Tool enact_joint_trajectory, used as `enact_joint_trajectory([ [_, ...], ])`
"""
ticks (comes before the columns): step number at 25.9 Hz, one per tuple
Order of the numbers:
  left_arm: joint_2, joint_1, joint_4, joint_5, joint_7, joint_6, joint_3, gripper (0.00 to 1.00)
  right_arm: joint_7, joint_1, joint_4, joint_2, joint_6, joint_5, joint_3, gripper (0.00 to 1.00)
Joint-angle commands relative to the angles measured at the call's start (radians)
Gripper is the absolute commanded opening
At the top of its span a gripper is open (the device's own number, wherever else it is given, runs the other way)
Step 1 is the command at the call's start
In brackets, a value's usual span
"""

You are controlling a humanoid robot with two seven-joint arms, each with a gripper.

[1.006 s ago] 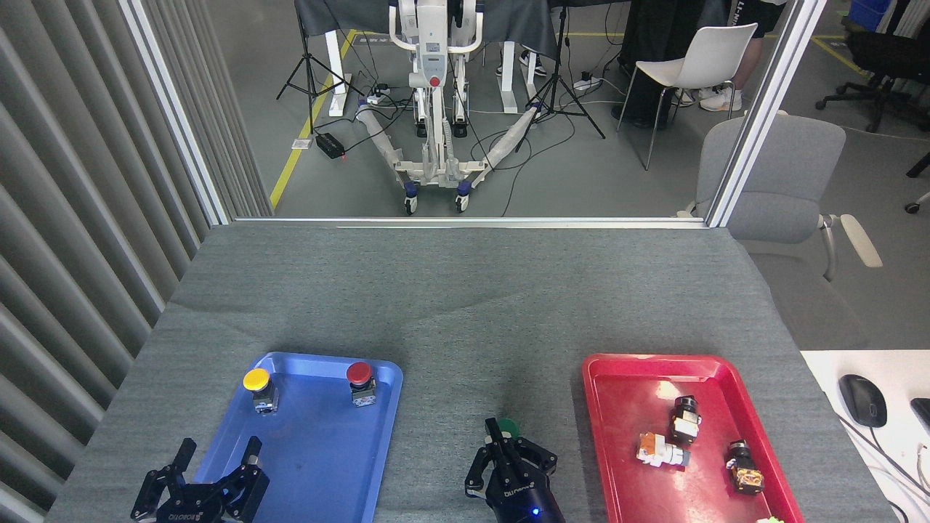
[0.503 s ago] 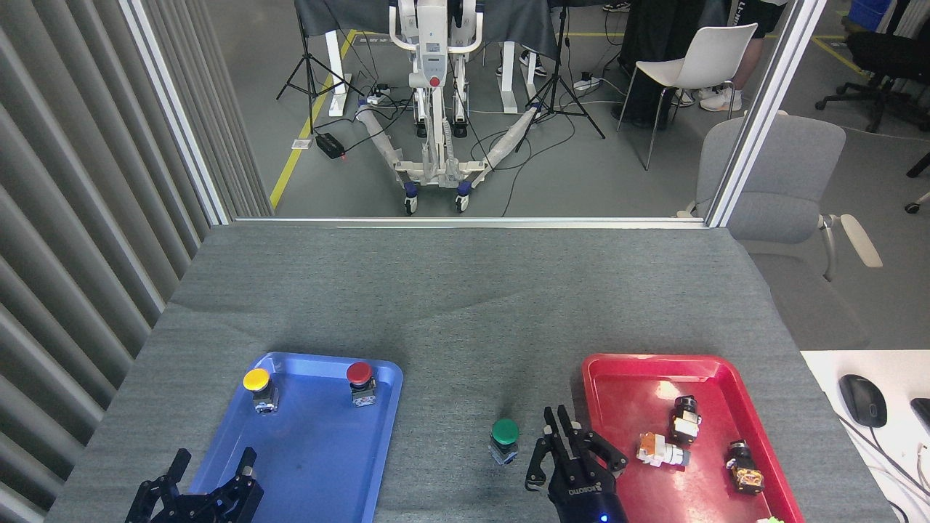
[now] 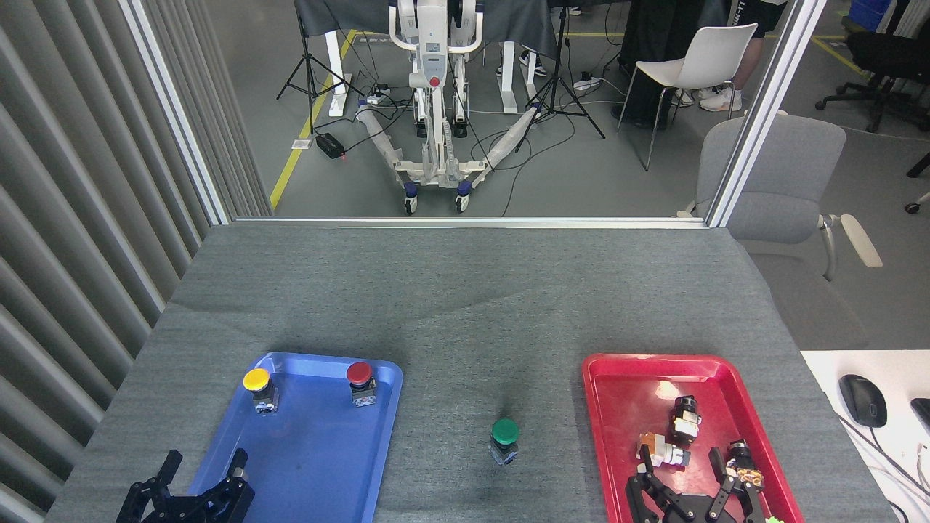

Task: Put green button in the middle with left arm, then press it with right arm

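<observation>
Left gripper [image 3: 201, 470] is hovering with fingers spread, empty, over the blue tray [image 3: 309, 465]. Green button [image 3: 504, 439] is standing upright on the middle [image 3: 465, 319] cloth. Right gripper [image 3: 683, 468] is gaping, empty, above the red tray [image 3: 617, 407].

Bright, even overhead light, sharp focus throughout; white glare on the red tray [image 3: 617, 407], soft faint shadow behind the green button [image 3: 504, 433]
</observation>
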Motion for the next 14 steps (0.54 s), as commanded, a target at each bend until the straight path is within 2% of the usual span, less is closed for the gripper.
enact_joint_trajectory([
  [1,0.008,0.006,-0.001,0.005,0.001,0.000,0.000,0.99,-0.002,0.015,-0.010,0.000,-0.003,-0.006,-0.032,1.00],
  [14,0.016,0.007,0.002,0.006,0.001,-0.003,-0.006,0.99,-0.003,0.017,-0.011,0.011,-0.005,-0.006,-0.029,1.00],
])
